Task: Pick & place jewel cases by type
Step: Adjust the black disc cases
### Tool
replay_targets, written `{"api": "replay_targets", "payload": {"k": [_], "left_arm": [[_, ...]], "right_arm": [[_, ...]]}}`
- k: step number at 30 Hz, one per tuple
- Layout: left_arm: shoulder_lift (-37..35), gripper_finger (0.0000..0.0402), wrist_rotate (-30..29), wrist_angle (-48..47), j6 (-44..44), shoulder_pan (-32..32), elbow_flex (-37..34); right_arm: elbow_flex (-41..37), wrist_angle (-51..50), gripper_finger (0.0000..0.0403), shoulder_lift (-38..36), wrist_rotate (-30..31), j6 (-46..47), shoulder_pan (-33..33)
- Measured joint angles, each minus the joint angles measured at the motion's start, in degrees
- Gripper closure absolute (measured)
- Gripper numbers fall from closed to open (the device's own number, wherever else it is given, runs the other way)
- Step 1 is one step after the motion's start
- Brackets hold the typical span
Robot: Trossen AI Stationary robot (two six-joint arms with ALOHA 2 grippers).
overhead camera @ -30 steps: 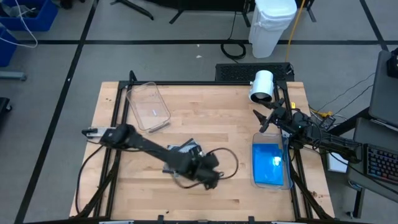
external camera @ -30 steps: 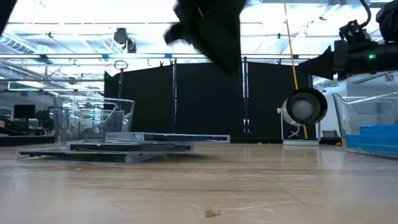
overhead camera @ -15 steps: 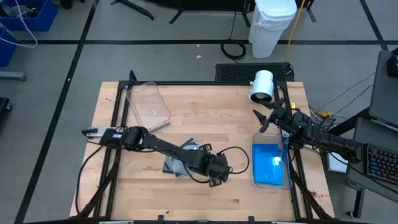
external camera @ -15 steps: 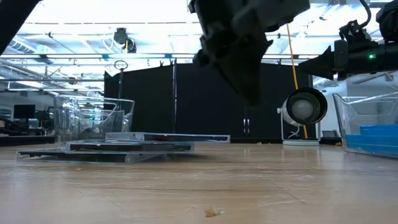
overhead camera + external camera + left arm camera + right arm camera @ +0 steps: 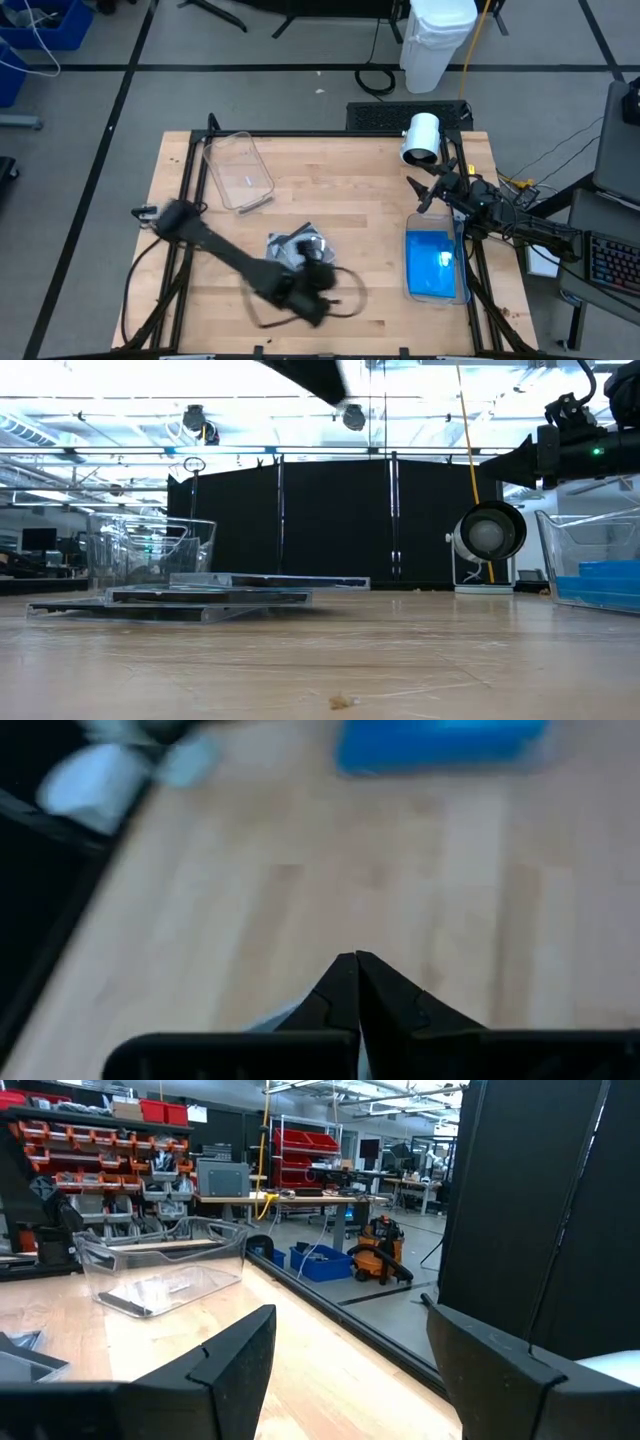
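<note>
Grey jewel cases (image 5: 297,247) lie just beside left gripper (image 5: 312,290), fingers pressed together.

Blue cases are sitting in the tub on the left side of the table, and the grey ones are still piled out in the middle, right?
Not quite. The high view shows the blue cases in the tub on the right side of the table, below the right pincer. The grey cases do lie piled in the middle.

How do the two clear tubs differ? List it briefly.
The right tub holds bright blue jewel cases; the left tub holds none that are blue, though something pale lies in it. The right tub sits square at the table's right edge; the left tub lies angled near the far left corner. Both are clear rectangular plastic.
</note>
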Motion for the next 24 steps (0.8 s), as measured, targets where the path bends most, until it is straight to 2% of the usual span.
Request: {"api": "replay_targets", "payload": {"k": [5, 9, 14, 19, 21, 24], "left_arm": [[-16.1, 0.0396, -11.6, 7.3, -10.2, -5.6, -22.1], [-29.7, 0.0395, -17.0, 21.3, -9.4, -9.3, -38.8], [-42.5, 0.0397, -17.3, 45.3, 2.3, -11.3, -57.1], [-51.5, 0.0398, -14.9, 66.4, 13.6, -12.7, -71.6], [-54.3, 0.0397, -14.5, 72.7, 16.5, -12.7, -76.0], [-57.4, 0.0397, -14.2, 78.3, 20.2, -12.6, -81.0]], "right_arm": [[0.0, 0.0, 0.0151, 0.0, 0.0, 0.0, 0.0], [0.0, 0.0, 0.0151, 0.0, 0.0, 0.0, 0.0], [0.0, 0.2, 0.0151, 0.0, 0.0, 0.0, 0.0], [0.0, 0.9, 0.0151, 0.1, -0.1, 0.3, 0.0], [0.0, 0.8, 0.0151, 0.2, -0.6, 3.5, 0.0], [0.0, 0.7, 0.0151, 0.2, -2.2, 15.2, 0.1]]}}
